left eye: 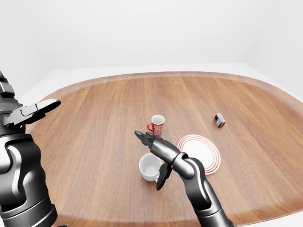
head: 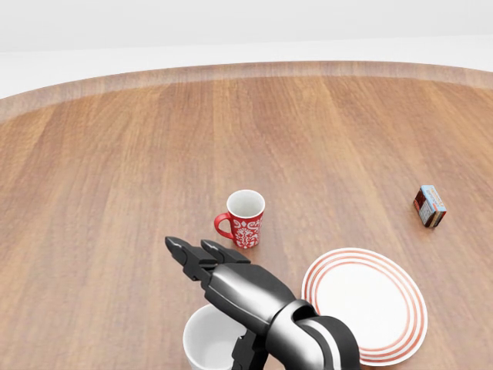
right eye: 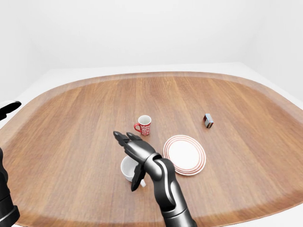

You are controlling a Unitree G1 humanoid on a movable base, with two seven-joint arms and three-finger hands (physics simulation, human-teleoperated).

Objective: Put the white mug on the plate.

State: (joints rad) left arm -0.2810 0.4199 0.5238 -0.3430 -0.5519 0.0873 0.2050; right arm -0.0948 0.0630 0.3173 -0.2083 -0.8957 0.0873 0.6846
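The white mug [left eye: 149, 167] stands upright on the wooden table, left of the red-ringed white plate [left eye: 203, 153] and apart from it. My right hand [left eye: 151, 160] hovers open over the mug. Its two long fingers [head: 187, 254] stretch past the mug's far rim, and its thumb hangs down by the mug's right side. Whether the thumb touches the mug I cannot tell. My left hand [left eye: 36, 109] is held up at the left edge of the left-eye view, flat and open, holding nothing.
A red patterned mug [head: 245, 218] stands just above the white mug, close to my right fingertips. A small red and blue box [head: 430, 206] lies at the right. The oval table's rim [left eye: 142, 75] curves along the top.
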